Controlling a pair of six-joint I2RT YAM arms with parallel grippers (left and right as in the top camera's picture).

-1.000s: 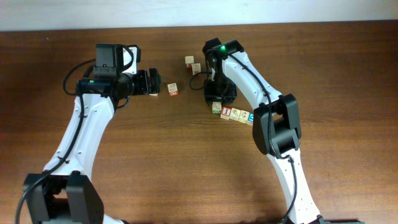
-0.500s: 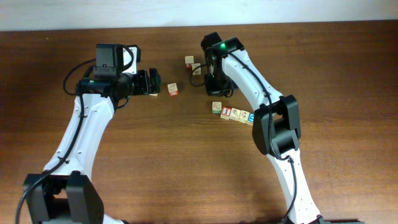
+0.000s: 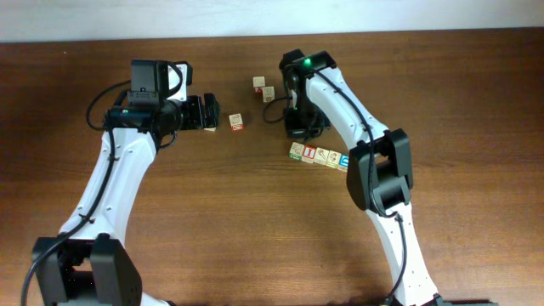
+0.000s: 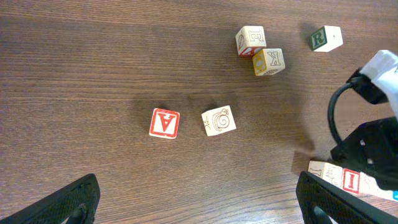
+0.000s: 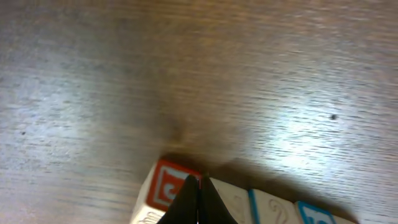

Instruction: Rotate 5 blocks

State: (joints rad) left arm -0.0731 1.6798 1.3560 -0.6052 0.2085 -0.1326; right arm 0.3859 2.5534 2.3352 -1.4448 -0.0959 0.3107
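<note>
Blocks, five of them in a tight row on the table, and the right gripper is right on top of the row's left end. Its two fingers are pressed flat together into a single dark point with nothing between them. A second ago those jaws stood partly apart, low over that same end of the row. Then the arm drew back towards the far side of the table, and now it has swung in again with the fingers closed. From the wrist camera the joined fingertips hang just over the seam between a red-bordered face and its pale neighbour. Whether they touch the wood cannot be told. Out from there the row runs on to a blue-edged cube at the far end. Seen from overhead, the green-edged end block now sits snug against the red-printed one, where half a second ago it stood a little off the line. It looks as though the closed tip is serving as a poker to nudge a cube round rather than lift it, so the turning is under way at this end. Over on the other side, the left gripper hangs with its fingers spread wide, holding nothing. It looks down on a red-faced letter cube and a spiral-printed cube just beside it, both well apart from the row.
</note>
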